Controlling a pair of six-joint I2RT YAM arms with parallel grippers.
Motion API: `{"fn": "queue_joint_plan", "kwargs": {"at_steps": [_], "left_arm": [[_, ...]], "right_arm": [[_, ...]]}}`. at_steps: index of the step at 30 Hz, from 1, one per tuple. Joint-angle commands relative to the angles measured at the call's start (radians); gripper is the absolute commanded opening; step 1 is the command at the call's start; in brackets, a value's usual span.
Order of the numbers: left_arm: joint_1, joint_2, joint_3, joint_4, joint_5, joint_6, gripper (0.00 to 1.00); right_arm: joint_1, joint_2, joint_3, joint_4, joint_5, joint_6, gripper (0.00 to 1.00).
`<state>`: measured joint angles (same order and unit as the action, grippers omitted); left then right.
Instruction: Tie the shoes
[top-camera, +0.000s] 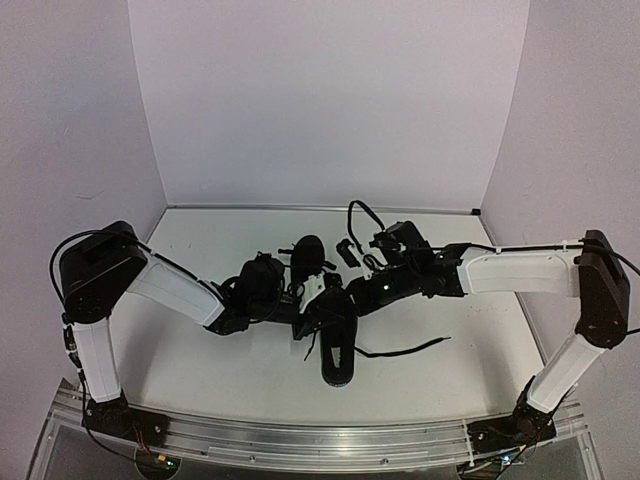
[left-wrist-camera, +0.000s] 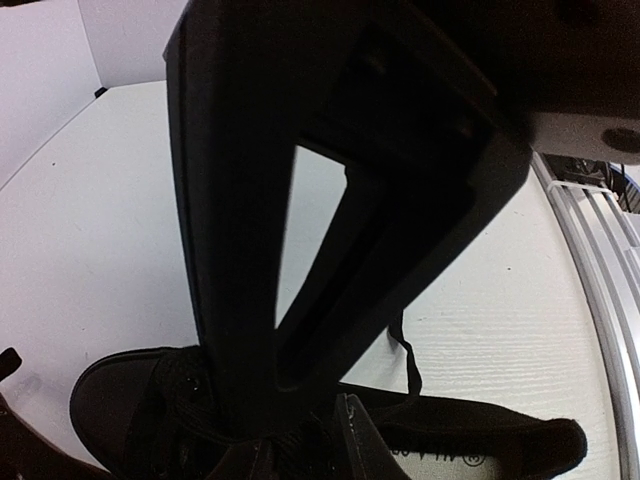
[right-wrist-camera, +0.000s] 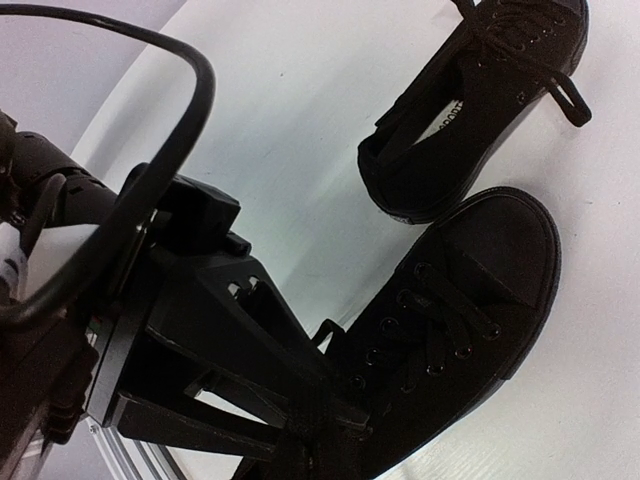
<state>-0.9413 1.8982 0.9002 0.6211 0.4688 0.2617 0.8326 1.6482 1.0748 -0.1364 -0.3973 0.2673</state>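
Observation:
Two small black shoes lie mid-table. The near shoe (top-camera: 338, 358) lies lengthwise toward the front edge, with one thin lace (top-camera: 405, 350) trailing right over the table. The far shoe (top-camera: 307, 257) lies just behind it. My left gripper (top-camera: 308, 322) comes in from the left, and its fingers meet on the near shoe's laces (left-wrist-camera: 285, 428) above the shoe's opening (left-wrist-camera: 520, 432). My right gripper (top-camera: 336, 298) comes in from the right and is shut on a lace at the top eyelets (right-wrist-camera: 318, 420) of the near shoe (right-wrist-camera: 470, 290). The far shoe (right-wrist-camera: 480, 100) lies beyond it.
White walls close in the table at the back and on both sides. An aluminium rail (top-camera: 320, 440) runs along the near edge and also shows in the left wrist view (left-wrist-camera: 600, 290). A black cable (top-camera: 360, 215) loops above the right wrist.

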Motion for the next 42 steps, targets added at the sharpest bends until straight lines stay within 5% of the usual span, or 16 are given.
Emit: {"fn": "queue_joint_plan", "kwargs": {"at_steps": [1, 6, 13, 20, 32, 42], "left_arm": [[-0.004, 0.01, 0.032, 0.079, -0.023, -0.021, 0.19], [-0.004, 0.016, 0.029, 0.096, -0.037, -0.033, 0.03], [-0.004, 0.02, 0.019, 0.102, -0.03, -0.028, 0.0], [-0.004, 0.029, 0.023, 0.112, -0.011, -0.017, 0.0], [-0.004, 0.063, 0.037, 0.158, 0.02, -0.028, 0.0], [-0.004, 0.076, 0.054, 0.16, 0.033, -0.017, 0.0]], "right_arm": [[0.0, -0.04, -0.005, 0.008, 0.015, 0.009, 0.0], [-0.001, -0.044, -0.008, 0.003, 0.02, 0.024, 0.03], [-0.031, -0.185, -0.106, -0.045, 0.129, 0.162, 0.6], [-0.059, -0.288, -0.224, -0.206, 0.273, 0.424, 0.84], [-0.057, -0.341, -0.362, -0.322, 0.497, 0.775, 0.81], [-0.057, -0.076, -0.249, -0.408, 0.607, 0.8, 0.71]]}}
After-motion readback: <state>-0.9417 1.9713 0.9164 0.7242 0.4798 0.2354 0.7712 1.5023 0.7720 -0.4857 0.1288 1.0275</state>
